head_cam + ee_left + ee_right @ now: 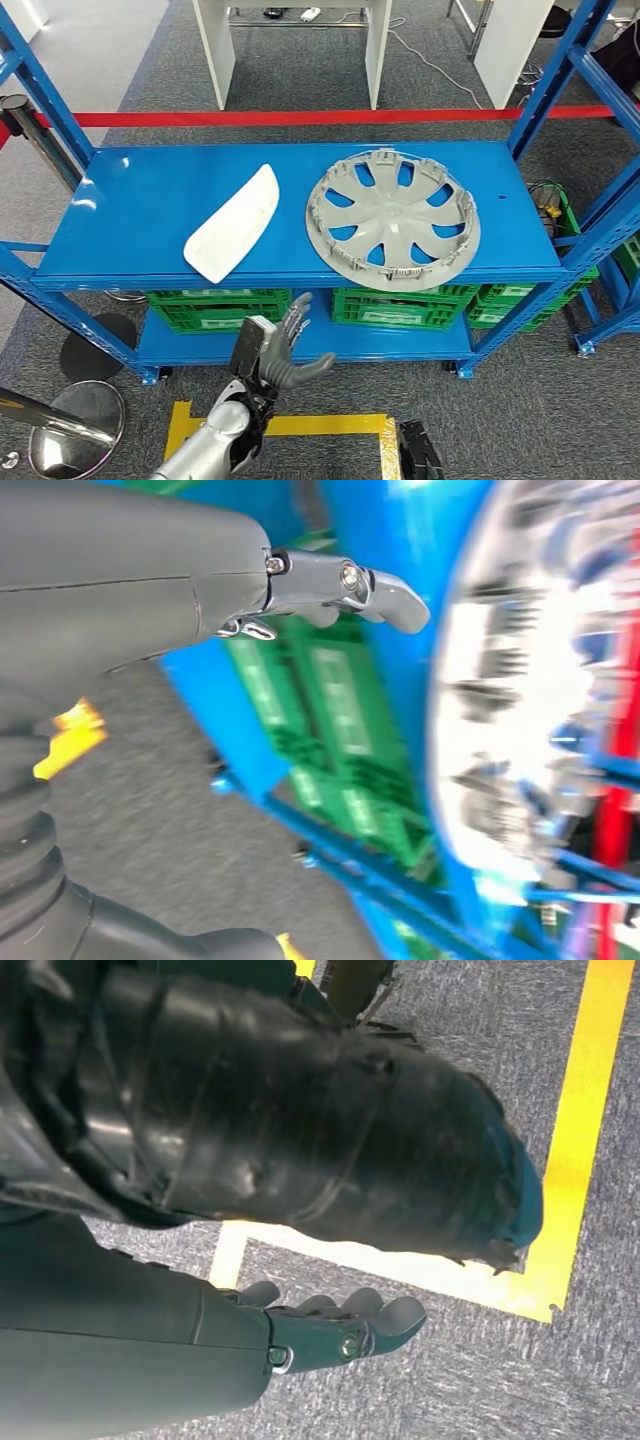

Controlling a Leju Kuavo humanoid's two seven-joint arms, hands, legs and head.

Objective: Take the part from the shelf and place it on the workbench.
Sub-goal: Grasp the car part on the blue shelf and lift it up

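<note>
A blue shelf (136, 215) on grey carpet (528, 400) carries a hubcap (392, 218) and white panel (232, 222); the left hand (290, 345) and right hand (332, 1325) are spread, empty.

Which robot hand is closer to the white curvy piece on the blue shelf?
Left. The left hand is raised just below the white part; the right hand hangs low over the floor.

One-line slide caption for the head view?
Left hand open below blue shelf holding white panel and grey hubcap.
</note>
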